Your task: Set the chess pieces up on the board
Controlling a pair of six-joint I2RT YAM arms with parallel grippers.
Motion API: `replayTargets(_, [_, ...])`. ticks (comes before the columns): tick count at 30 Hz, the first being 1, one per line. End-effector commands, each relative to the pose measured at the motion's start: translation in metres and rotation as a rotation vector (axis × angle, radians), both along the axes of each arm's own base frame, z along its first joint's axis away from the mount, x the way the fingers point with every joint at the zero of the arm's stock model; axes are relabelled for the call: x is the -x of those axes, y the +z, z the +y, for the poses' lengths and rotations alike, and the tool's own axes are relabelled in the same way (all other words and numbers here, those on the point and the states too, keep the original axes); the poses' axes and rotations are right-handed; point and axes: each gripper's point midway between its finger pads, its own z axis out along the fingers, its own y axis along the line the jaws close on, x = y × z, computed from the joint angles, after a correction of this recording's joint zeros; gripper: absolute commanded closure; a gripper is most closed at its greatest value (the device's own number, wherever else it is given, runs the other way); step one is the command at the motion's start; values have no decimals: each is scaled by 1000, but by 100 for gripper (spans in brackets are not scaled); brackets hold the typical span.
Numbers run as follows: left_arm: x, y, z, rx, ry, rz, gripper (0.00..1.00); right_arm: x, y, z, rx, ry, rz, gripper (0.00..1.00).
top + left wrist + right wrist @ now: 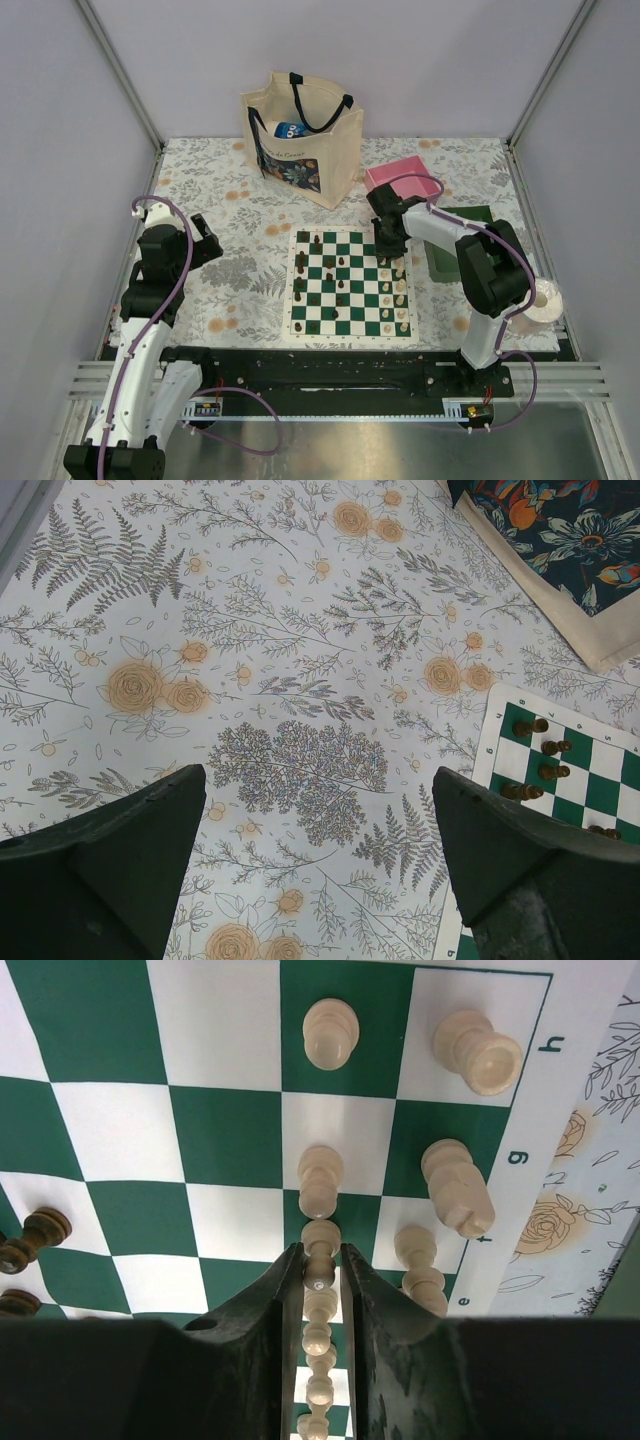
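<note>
The cream pawn (320,1235) I was working on stood on the board (230,1210), one row in from the lettered border, in line with other cream pawns. The right gripper (321,1257) had its fingers drawn in tight on either side of it. The pads lay against its sides or a hair off them, and I could not tell whether they were pinching it or only flanking it.

My main worry was the crowding. The next pawn (320,1180) sat just ahead of the fingertips, almost touching the one between them, and a taller cream piece (418,1255) stood just beside the right-hand finger. As I judged it, spreading the fingers wide down there would knock that taller piece. A lift that was not straight up would drag or tip the pawn into its neighbour, and one fall could take down the whole row. If a pad was stuck to the pawn, pulling away could also carry it off its square.

Further out, dark pieces (333,272) stood loose about the middle of the board in the top view, so much of the task remained and a rolling pawn could disturb them too. The left gripper (318,780) hung wide open and empty over the floral tablecloth (300,680), well clear of the board's corner, and posed no risk.
</note>
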Motion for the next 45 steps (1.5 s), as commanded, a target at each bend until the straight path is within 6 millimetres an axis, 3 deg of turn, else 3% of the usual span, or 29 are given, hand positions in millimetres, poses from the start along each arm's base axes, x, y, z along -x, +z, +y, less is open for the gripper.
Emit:
replayTargets(1, [-6,15,2,4,12,-58,1,-4,4,-2,0,10,-22,69])
replayTargets(8, [-6,17,1,7,7,-63,1,-7,32,3,-34,44,-60,63])
replayTargets(15, [-5,17,2,5,11,-64,1,5,60,16,-110,76,-93,59])
replayTargets(20, [-5,17,2,4,12,-66,1,14,73,38,-145,119,-113,57])
replayTargets(30, [-5,17,2,8,12,-69,1,19,66,119,-168,282,-97,55])
replayTargets(36, [-5,19,2,5,15,-72,1,18,62,138,-163,371,-84,46])
replayTargets(45, [-5,17,2,7,11,-69,1,15,47,147,-126,460,-60,46])
